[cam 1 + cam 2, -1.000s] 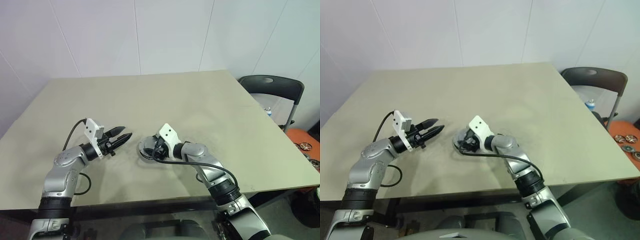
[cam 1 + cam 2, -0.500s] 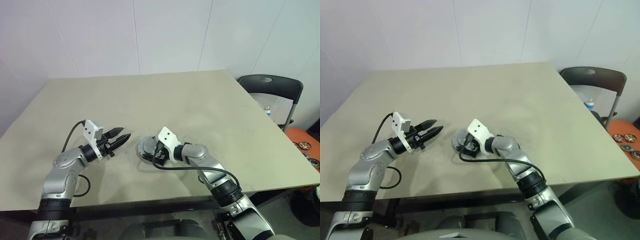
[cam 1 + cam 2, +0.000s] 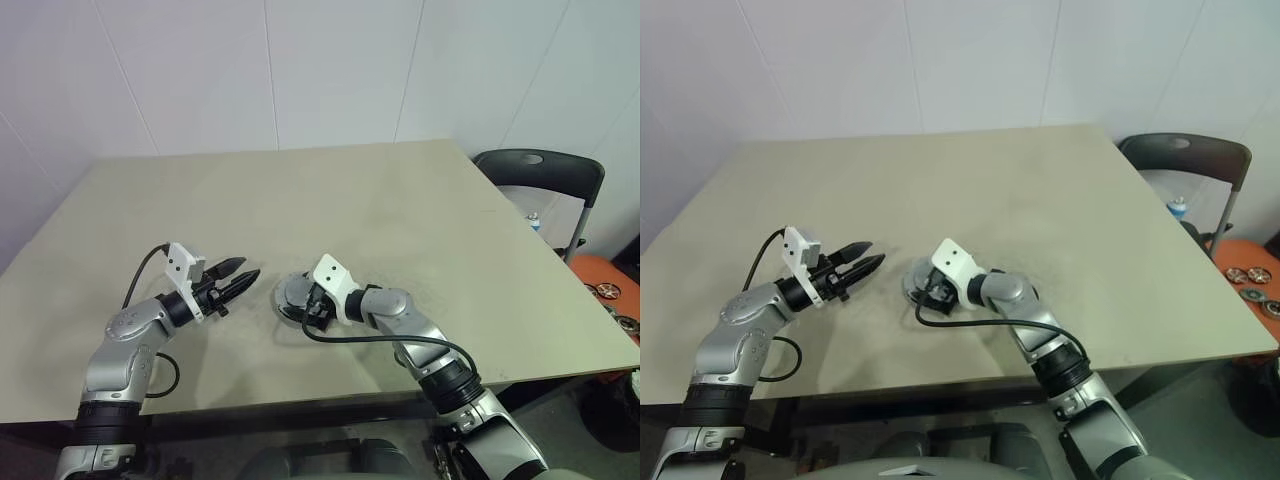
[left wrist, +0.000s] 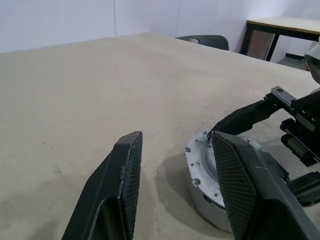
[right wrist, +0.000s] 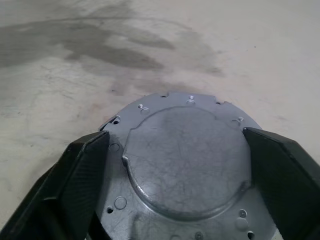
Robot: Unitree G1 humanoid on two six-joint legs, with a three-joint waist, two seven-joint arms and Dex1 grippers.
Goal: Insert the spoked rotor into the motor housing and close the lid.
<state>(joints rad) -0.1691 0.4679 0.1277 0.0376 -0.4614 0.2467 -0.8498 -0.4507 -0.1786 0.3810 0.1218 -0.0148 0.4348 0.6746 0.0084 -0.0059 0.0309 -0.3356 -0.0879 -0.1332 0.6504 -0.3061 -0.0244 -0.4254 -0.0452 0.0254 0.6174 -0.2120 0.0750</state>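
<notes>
Table (image 3: 400, 190) bare; right tool (image 5: 180, 165) straddles silver lid (image 5: 186, 162), screw holes visible.

Looks like a lab/test rm: bare white panel walls (image 3: 200, 70), plain beige tabletop (image 3: 330, 190), dark folding chair (image 3: 545, 170) beside it, second table (image 4: 290, 25) in bkgd, orange tray w/ small metal parts (image 3: 1250, 275) at the side.
</notes>
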